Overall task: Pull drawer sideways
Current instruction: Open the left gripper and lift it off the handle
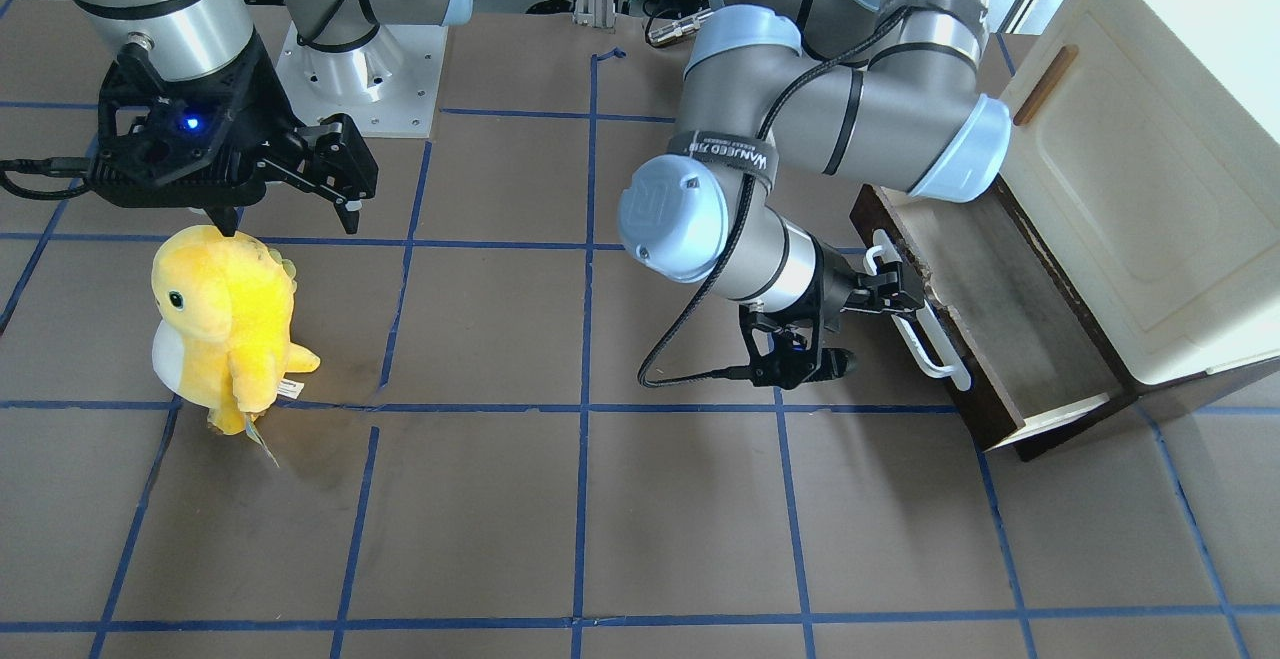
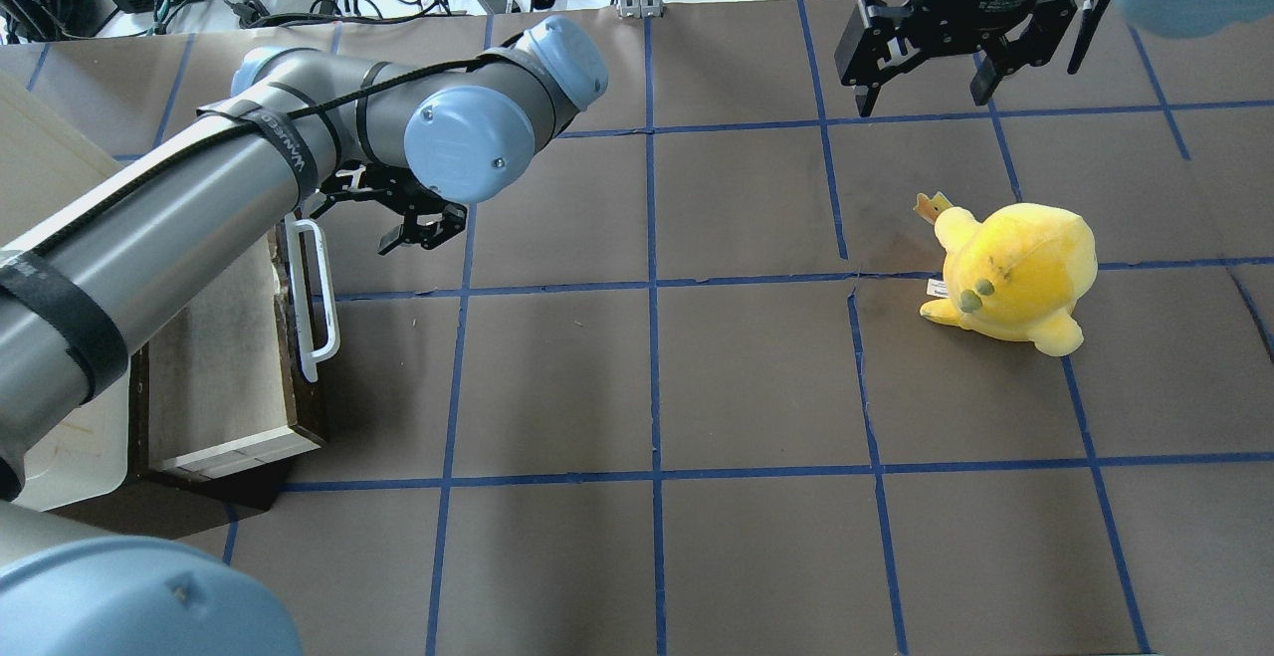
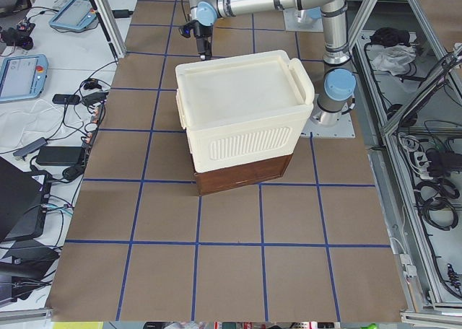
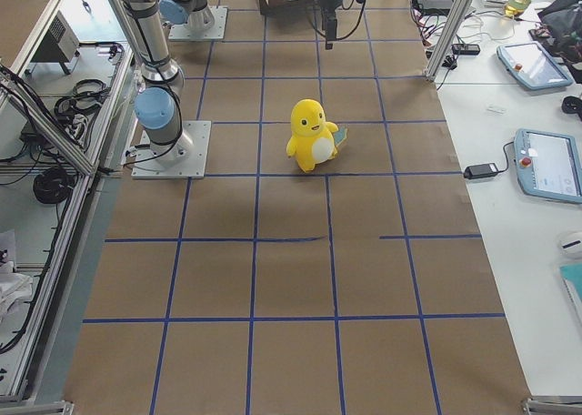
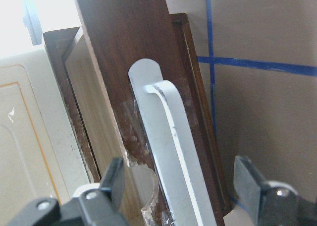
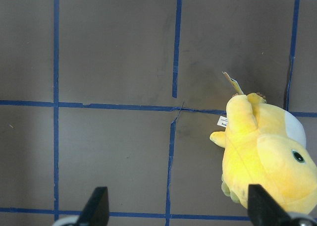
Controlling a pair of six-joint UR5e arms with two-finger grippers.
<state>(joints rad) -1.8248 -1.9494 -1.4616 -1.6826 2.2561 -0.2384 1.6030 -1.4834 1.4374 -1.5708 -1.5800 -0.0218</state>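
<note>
The dark brown drawer (image 1: 1010, 339) stands pulled out from under the cream cabinet (image 1: 1150, 189), and its pale interior shows. Its long white bar handle (image 1: 915, 314) faces the table's middle. My left gripper (image 1: 893, 286) is open at the handle's upper end. In the left wrist view the left gripper (image 5: 181, 174) has one finger on each side of the handle (image 5: 173, 137), not closed on it. From overhead, the drawer (image 2: 229, 367), handle (image 2: 314, 298) and left gripper (image 2: 413, 228) lie at the left. My right gripper (image 2: 921, 99) is open and empty.
A yellow plush toy (image 1: 225, 324) stands on the brown mat just below my right gripper (image 1: 288, 219); it also shows in the right wrist view (image 6: 267, 156). The cabinet door has a small brown handle (image 1: 1045, 84). Blue tape lines grid the mat.
</note>
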